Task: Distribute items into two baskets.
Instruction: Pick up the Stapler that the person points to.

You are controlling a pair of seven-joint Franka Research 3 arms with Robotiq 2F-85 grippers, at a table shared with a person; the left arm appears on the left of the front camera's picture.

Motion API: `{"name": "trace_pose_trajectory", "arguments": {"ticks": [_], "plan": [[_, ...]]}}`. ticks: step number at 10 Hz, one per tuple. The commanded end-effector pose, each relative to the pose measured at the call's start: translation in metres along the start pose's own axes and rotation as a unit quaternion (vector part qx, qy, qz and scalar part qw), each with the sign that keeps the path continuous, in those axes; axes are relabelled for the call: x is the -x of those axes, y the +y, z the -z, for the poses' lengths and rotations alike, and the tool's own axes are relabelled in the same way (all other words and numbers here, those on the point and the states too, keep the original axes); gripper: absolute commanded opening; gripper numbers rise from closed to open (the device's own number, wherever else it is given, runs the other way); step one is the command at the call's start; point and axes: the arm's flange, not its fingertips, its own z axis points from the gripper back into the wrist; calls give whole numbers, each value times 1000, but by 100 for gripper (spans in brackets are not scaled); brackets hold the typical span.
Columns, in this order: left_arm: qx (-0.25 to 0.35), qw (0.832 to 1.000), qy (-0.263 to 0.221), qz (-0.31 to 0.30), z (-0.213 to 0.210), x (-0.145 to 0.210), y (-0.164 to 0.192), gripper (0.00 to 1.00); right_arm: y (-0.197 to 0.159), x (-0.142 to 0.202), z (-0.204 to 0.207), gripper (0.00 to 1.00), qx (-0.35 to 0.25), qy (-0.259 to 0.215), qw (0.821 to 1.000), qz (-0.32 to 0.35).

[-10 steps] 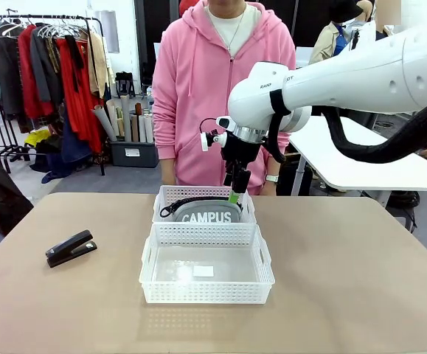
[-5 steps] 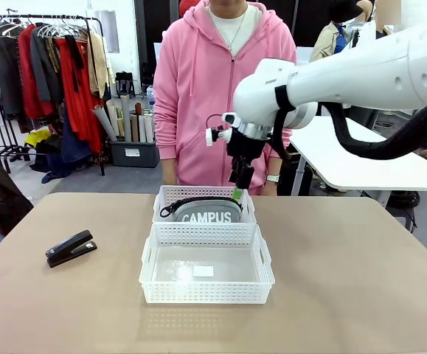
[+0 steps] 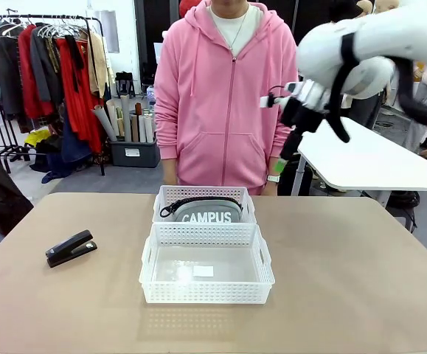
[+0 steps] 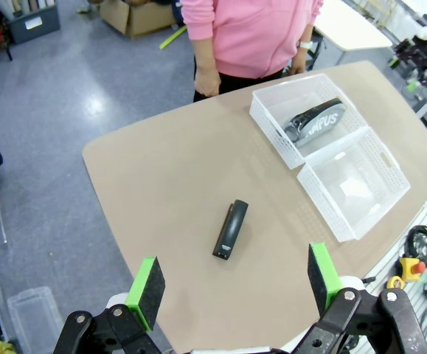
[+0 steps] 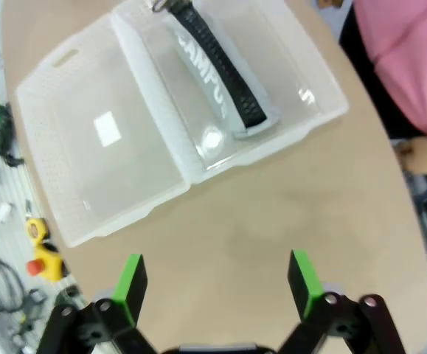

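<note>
Aloft, right gripper (image 5: 217, 282): jaws wide, empty.

Looks like a robotics lab in a garment workroom: clothes rack (image 3: 47, 21) full of coats (image 3: 32, 63), rolled tubes (image 3: 125, 122) by a grey crate (image 3: 133, 153), 1 yellow emergency-stop box (image 4: 405, 270) among cables (image 4: 419, 240).
</note>
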Motion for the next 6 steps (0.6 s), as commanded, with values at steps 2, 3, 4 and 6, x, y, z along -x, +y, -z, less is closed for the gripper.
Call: {"name": "trace_pose_trajectory", "arguments": {"ticks": [2,3,4,6], "plan": [[7,1000,-7,6,0,1,0,100,-4,79,-37,100,-63,-86,992,71],[7,1000,-7,6,0,1,0,100,-7,110,-51,100,-71,-109,987,96],[7,1000,-7,6,0,1,0,100,-9,142,-63,100,-62,-128,982,127],[7,1000,-7,6,0,1,0,100,-11,188,-75,100,-51,-165,971,166]]}}
